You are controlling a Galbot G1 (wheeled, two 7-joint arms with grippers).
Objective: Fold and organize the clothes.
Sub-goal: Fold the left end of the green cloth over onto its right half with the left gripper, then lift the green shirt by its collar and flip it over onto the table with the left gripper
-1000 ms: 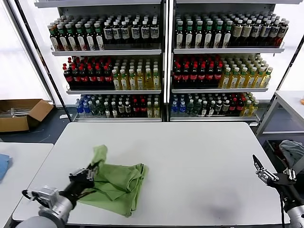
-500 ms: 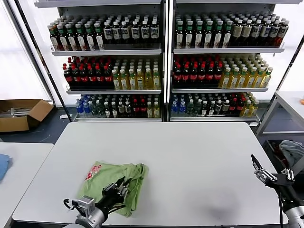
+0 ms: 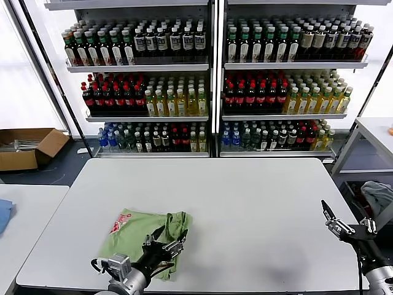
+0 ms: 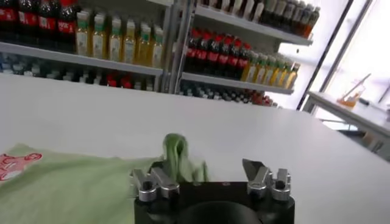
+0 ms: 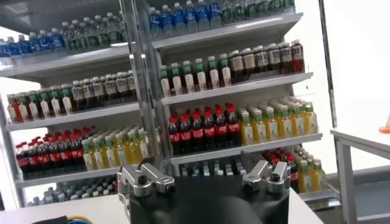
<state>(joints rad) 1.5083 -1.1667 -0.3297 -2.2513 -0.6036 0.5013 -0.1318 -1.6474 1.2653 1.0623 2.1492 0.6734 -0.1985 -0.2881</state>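
The light green polo shirt (image 3: 138,233) lies folded on the white table (image 3: 245,203) near its front left, with the red-and-white logo (image 3: 120,222) facing up. My left gripper (image 3: 162,248) is low over the shirt's front right corner, open and empty. In the left wrist view the shirt (image 4: 67,189) spreads out beyond one finger and a raised green fold (image 4: 175,151) stands just past the open left gripper (image 4: 207,175). My right gripper (image 3: 332,220) hangs open and empty at the table's right edge, far from the shirt; it also shows in the right wrist view (image 5: 204,178).
Shelves of bottles (image 3: 209,80) stand behind the table. A side table with a blue cloth (image 3: 3,215) is at the left and a cardboard box (image 3: 24,147) sits on the floor. A grey-white fabric bundle (image 3: 377,193) lies at the right.
One second ago my left gripper held a shirt flap up. The logo is now showing, and the gripper has let go and moved right along the front edge.
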